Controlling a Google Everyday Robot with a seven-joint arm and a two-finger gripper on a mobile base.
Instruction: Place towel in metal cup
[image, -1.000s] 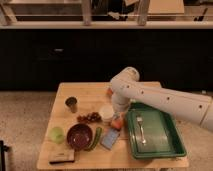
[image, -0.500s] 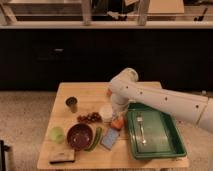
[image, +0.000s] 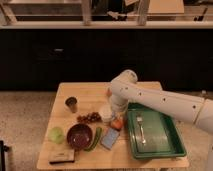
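The small metal cup (image: 71, 104) stands upright on the left part of the wooden table (image: 85, 90). A white bundle that looks like the towel (image: 105, 115) lies near the table's middle, right of the cup. My white arm reaches in from the right and bends down over it. My gripper (image: 114, 113) is low at the towel's right edge, largely hidden by the wrist. I cannot tell whether it touches the towel.
A green tray (image: 167, 145) holding a fork (image: 141, 128) takes up the table's right side. An orange fruit (image: 117, 123), a blue packet (image: 110, 138), a cucumber (image: 95, 139), a dark bowl (image: 80, 136), grapes (image: 89, 118), a green apple (image: 56, 134) and a dark block (image: 62, 157) lie in front.
The arm's elbow has shifted slightly left and down, bringing the gripper lower toward the white towel. Objects on the table have not moved.
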